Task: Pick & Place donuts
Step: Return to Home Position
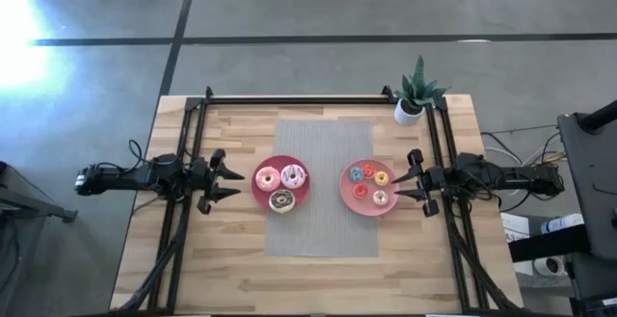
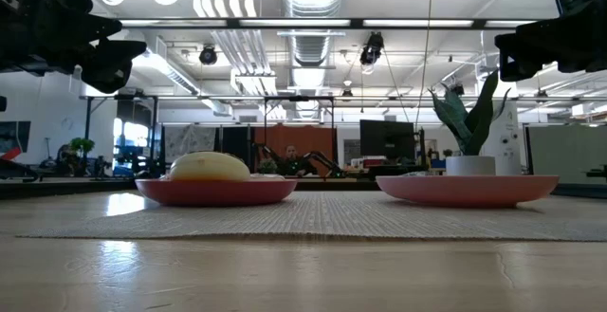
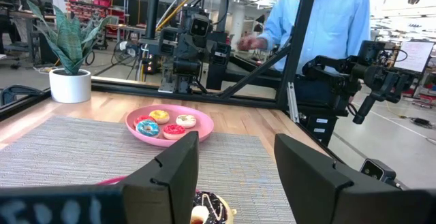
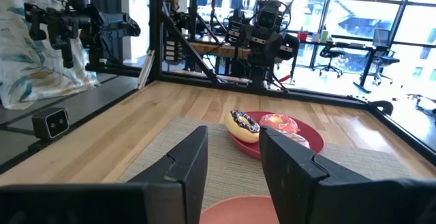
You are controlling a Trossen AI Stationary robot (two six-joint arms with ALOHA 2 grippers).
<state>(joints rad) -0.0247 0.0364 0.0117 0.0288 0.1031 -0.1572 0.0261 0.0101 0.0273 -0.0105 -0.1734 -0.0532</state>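
Two pink plates sit on a grey mat. The left plate [image 1: 281, 184] holds three larger donuts: pink [image 1: 267, 177], pink-and-white [image 1: 293, 173] and chocolate [image 1: 281, 199]. The right plate [image 1: 370, 187] holds several small donuts, among them blue [image 1: 356, 173], orange [image 1: 382, 176] and red [image 1: 361, 191]. My left gripper [image 1: 229, 182] hovers open just left of the left plate, and its wrist view shows the chocolate donut [image 3: 208, 210] below its fingers. My right gripper [image 1: 405, 185] hovers open at the right plate's right rim, with that rim [image 4: 252, 210] under it.
The grey woven mat [image 1: 323, 230] covers the table's middle. A potted plant [image 1: 415, 95] stands at the far right corner. Black frame rails [image 1: 318, 100] run along the far edge and both sides. A person in a light blue shirt [image 3: 320, 26] stands beyond the table's right side.
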